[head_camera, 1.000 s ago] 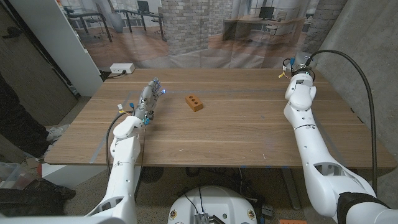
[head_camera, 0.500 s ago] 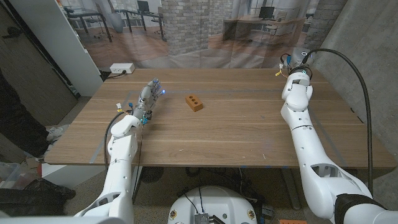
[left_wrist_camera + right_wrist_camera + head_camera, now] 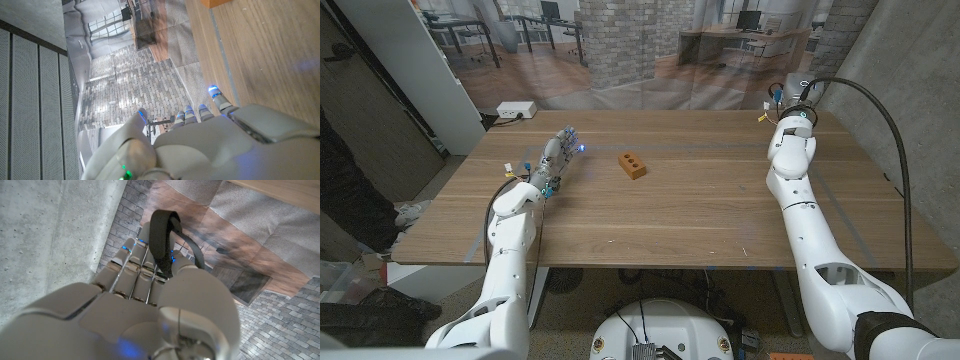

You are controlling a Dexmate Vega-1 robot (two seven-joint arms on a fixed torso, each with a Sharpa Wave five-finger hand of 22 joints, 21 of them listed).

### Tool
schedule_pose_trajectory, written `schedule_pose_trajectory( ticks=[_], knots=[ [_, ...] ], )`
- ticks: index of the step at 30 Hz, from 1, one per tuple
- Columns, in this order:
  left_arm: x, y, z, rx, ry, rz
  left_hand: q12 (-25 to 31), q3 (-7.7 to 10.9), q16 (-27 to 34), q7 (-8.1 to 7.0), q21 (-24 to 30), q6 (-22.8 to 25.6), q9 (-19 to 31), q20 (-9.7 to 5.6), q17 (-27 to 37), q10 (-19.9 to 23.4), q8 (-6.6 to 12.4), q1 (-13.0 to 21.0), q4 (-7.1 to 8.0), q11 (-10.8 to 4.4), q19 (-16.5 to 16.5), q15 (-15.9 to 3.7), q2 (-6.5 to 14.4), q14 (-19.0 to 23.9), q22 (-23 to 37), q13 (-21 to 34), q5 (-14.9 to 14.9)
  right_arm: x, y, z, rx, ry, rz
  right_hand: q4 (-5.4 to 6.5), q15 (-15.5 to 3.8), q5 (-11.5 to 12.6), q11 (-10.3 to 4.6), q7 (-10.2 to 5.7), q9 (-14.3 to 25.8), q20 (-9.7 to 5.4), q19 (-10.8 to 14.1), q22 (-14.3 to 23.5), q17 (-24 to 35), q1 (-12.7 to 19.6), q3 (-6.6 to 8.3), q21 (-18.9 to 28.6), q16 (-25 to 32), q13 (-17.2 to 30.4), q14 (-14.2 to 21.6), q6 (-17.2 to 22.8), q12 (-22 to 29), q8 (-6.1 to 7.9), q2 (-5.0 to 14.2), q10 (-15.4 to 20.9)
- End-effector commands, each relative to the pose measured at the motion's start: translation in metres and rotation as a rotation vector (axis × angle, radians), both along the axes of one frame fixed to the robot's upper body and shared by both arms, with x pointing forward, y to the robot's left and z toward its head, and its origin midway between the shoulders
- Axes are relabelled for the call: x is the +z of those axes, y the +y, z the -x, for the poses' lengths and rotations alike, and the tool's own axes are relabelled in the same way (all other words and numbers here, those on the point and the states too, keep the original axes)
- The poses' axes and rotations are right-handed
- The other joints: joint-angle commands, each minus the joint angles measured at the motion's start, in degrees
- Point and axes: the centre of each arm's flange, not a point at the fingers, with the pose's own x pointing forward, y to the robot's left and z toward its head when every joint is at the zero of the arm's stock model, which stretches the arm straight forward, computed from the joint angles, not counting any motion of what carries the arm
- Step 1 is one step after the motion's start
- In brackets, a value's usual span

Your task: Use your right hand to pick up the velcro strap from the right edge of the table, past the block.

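Note:
In the right wrist view, my right hand (image 3: 150, 305) pinches a black velcro strap (image 3: 162, 240) between thumb and fingers; the strap loops up past the fingertips, off the table. The head view puts this right hand (image 3: 786, 101) at the table's far right corner, mostly hidden behind its own forearm. The orange-brown block (image 3: 633, 165) lies near the table's middle, well left of it. My left hand (image 3: 558, 152) stands over the far left part of the table with fingers apart, holding nothing; a corner of the block (image 3: 217, 2) shows beyond it in the left wrist view.
The wooden table (image 3: 700, 210) has a white power strip (image 3: 515, 110) at its far left corner. A grey concrete wall (image 3: 910, 90) stands close past the right edge. A person in dark clothes (image 3: 340, 190) is at the left edge.
My right arm has shifted slightly left and away from me with its hand at the far right corner. The left forearm has swung a little to the left.

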Motion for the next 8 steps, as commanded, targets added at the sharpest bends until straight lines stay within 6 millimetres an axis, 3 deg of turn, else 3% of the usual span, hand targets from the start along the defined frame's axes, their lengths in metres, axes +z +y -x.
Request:
schedule_pose_trajectory(
  ticks=[1, 8],
  knots=[
    [0.002, 0.015, -0.014, -0.03, 0.026, -0.034, 0.2, -0.09, 0.0, 0.14, -0.1, -0.3, 0.2, 0.35, 0.1, -0.5, 0.19, -0.2, -0.2, 0.15, -1.2, 0.11, -0.1, -1.4, 0.3, 0.2, 0.5, -0.002, 0.011, -0.002, -0.051, 0.015, 0.013, 0.34, -5.76, 0.3, -0.45, -1.05, 0.1, -5.65, -0.1, 0.3, 0.2, 0.8, -0.07, -0.1, -0.2, 0.0, 0.7, 1.0, 0.4, 0.59, 0.21, 0.2],
    [-0.005, 0.008, -0.031, -0.058, 0.073, -0.041, 0.2, -0.1, 0.0, 0.17, -0.2, -0.5, 0.2, 0.36, 0.1, -0.6, 0.14, -0.2, -0.2, 0.19, -1.2, 0.14, 0.0, -1.5, 0.3, 0.2, 0.5, -0.01, 0.016, 0.0, -0.044, 0.007, 0.019, 0.32, -5.81, 0.4, -0.62, -0.99, 0.0, -5.56, -0.3, 0.3, 0.4, 0.8, -0.1, -0.2, -0.3, 0.0, 0.8, 1.1, 0.4, 0.74, 0.19, 0.3]
  ],
)
